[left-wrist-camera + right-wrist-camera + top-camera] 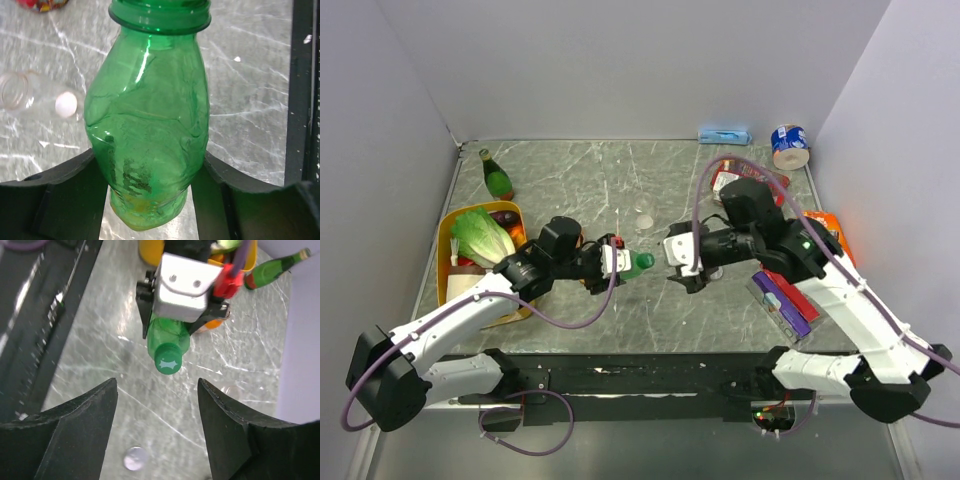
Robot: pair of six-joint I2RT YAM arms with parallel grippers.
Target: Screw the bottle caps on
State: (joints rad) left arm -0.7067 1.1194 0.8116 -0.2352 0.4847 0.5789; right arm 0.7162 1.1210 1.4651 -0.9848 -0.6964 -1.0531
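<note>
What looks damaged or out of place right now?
The green bottle looks dented: its wall is creased and pinched in near where the left tool clamps it. Its green cap is on, facing the open right tool.

- The green bottle (150,125) between the left fingers (60,200) is translucent bright green, yellowish at its base; those fingers are black.
- Its cap (168,363), facing the right fingers (75,425), is green with a pale star mark; these fingers are black too.
- The plate (182,287) on the left hand is silver-white, with a red plug (229,280) beside it.
- The loose cap (135,458) below the right fingers is clear, whitish.
- The table (570,180) is grey marble with white veins.
- Behind the left hand: a yellow tray (444,250), pale-green lettuce (480,238), and a dark-green bottle (497,180) with a red band.
- Behind the right hand: a purple box (782,300), an orange packet (832,225), and a blue-and-white can (790,146).
- The cables (570,322) are purple.
</note>
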